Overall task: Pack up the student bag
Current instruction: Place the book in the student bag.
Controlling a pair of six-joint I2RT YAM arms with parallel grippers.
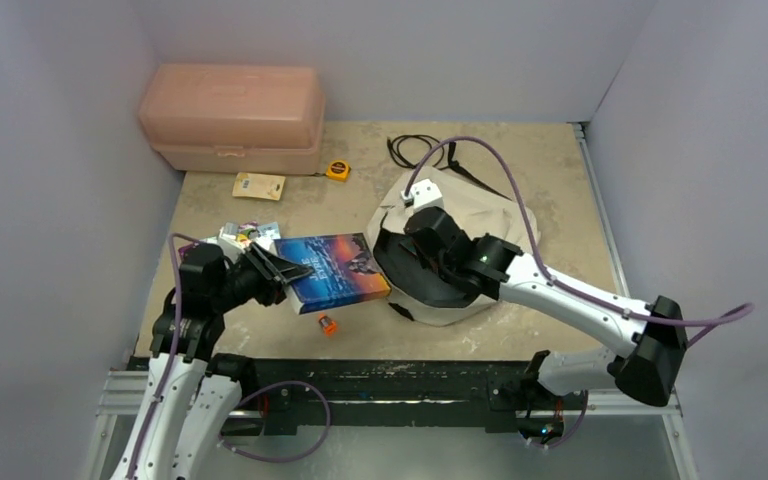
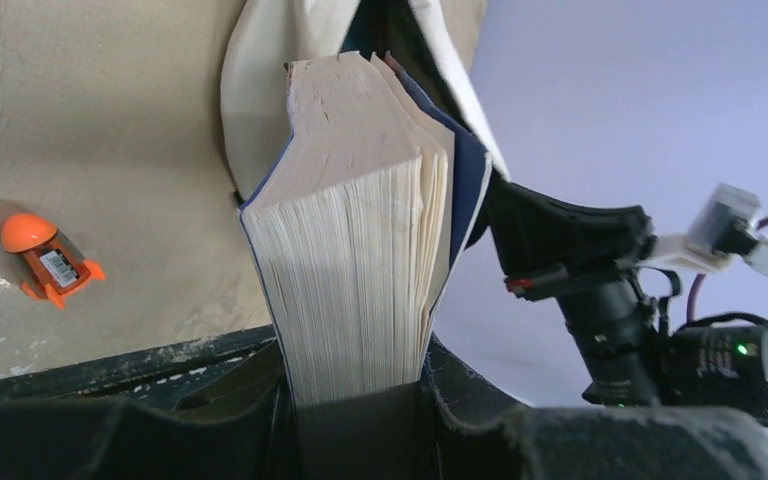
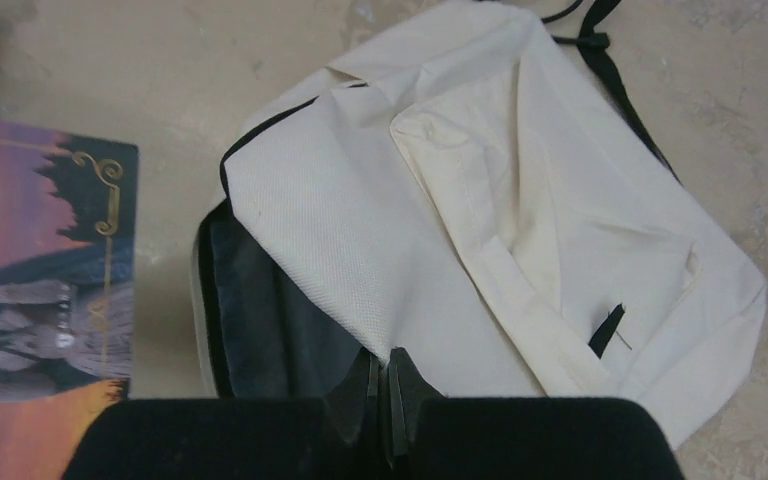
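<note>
The student bag (image 1: 480, 205) is a cream fabric backpack lying flat at centre right, its dark inside showing at the open mouth (image 3: 260, 330). My right gripper (image 3: 388, 368) is shut on the edge of the bag's cream upper flap (image 3: 360, 240), beside that mouth. My left gripper (image 2: 360, 400) is shut on a thick book (image 2: 360, 230) with a blue and orange cover (image 1: 335, 268). The book's far end points at the bag's opening, with cream fabric (image 2: 260, 90) just past it. In the top view the left gripper (image 1: 285, 272) stands left of the bag and the right gripper (image 1: 412, 252) over its mouth.
A pink plastic box (image 1: 232, 118) stands at the back left. A yellow tape measure (image 1: 337, 170) and a yellow card (image 1: 259, 186) lie in front of it. Small items (image 1: 245, 235) lie behind the left gripper, and a small orange object (image 1: 327, 324) sits below the book. Black straps (image 1: 415, 150) trail behind the bag.
</note>
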